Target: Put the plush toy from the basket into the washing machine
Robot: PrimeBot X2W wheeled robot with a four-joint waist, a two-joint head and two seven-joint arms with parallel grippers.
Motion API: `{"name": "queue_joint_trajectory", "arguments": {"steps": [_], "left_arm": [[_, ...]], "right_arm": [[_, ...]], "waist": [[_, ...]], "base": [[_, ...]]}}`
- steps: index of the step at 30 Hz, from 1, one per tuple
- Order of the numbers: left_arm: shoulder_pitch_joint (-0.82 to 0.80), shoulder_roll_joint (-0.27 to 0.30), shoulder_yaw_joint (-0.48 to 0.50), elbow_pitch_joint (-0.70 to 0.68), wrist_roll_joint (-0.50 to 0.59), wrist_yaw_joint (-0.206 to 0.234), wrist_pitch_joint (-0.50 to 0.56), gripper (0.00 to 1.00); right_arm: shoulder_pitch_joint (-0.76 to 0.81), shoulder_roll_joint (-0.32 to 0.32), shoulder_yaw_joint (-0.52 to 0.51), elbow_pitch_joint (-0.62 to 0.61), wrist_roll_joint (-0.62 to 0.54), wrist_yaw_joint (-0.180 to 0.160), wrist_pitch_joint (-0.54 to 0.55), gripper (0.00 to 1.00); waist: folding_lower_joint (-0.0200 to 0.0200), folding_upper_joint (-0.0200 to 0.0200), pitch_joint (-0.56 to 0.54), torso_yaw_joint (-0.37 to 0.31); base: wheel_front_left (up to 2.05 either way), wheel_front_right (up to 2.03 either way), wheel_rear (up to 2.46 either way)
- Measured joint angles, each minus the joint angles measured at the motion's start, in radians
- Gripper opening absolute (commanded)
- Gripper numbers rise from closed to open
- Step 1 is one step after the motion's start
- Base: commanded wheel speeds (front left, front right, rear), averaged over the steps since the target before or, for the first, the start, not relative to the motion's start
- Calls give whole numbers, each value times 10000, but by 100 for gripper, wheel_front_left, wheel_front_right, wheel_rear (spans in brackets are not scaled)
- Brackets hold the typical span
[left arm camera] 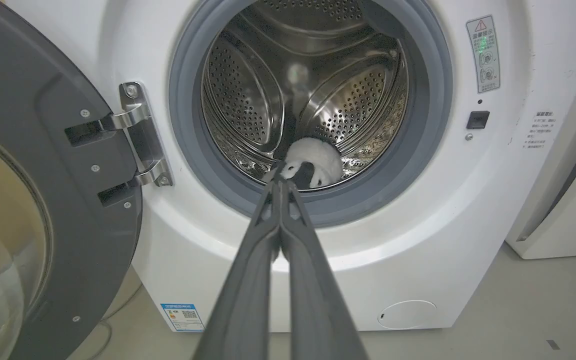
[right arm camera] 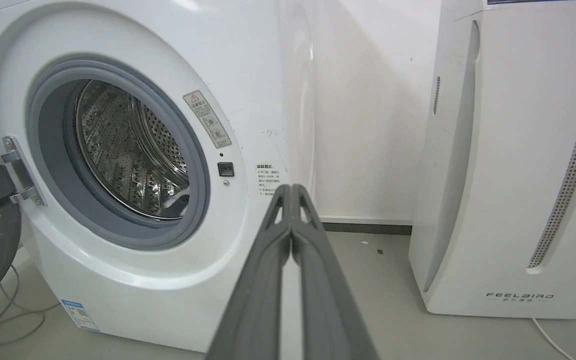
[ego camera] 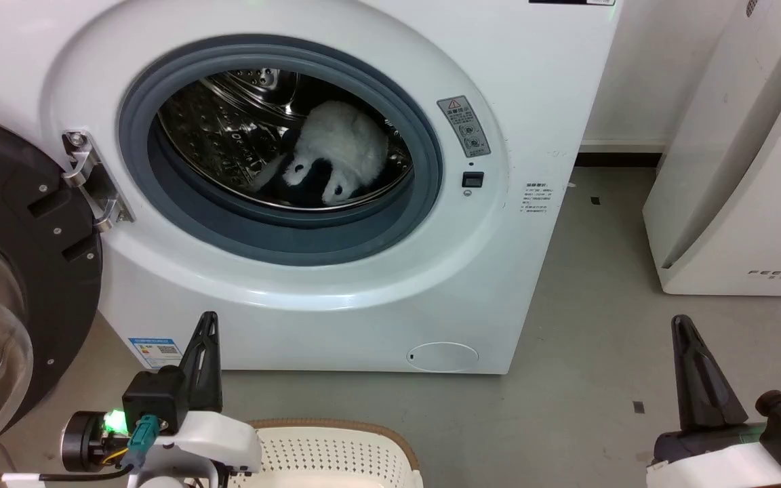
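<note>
Head view: the toy (ego camera: 336, 152) lies inside the washer (ego camera: 539, 81) drum, toward 12 o'clock, so the task looks done. The basket (ego camera: 336, 447) sits at 6 o'clock. The left gripper (ego camera: 209, 324) at 7 and the right gripper (ego camera: 681, 325) at 5 have jaws pressed together, holding nothing. The door (ego camera: 17, 257) at 9 stands open.

Head view: set high, facing forward and down onto the washing machine (ego camera: 363, 298) front. Porthole (ego camera: 282, 237) at 11 o'clock, white appliance (ego camera: 736, 203) at 3 o'clock, basket (ego camera: 336, 454) at 6 o'clock.

Left wrist view: lower and nearer, sighting along the left gripper (left arm camera: 280, 180) almost square into the porthole (open door (left arm camera: 43, 175) at 9 o'clock).

Right wrist view: low, oblique, sighting along the right gripper (right arm camera: 292, 189). Porthole at 9 o'clock, appliance at 3 o'clock.

All three views share the porthole and the warning label (ego camera: 464, 125).
</note>
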Motion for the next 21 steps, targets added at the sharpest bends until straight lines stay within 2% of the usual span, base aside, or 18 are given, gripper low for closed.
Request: {"name": "queue_joint_trajectory", "arguments": {"steps": [21], "left_arm": [[155,-23,4,-370,12,-2,456,0]], "right_arm": [[-82,0,113,153,-336,0,460,0]], "waist": [[0,0,-42,-47]], "base": [[0,0,0]]}}
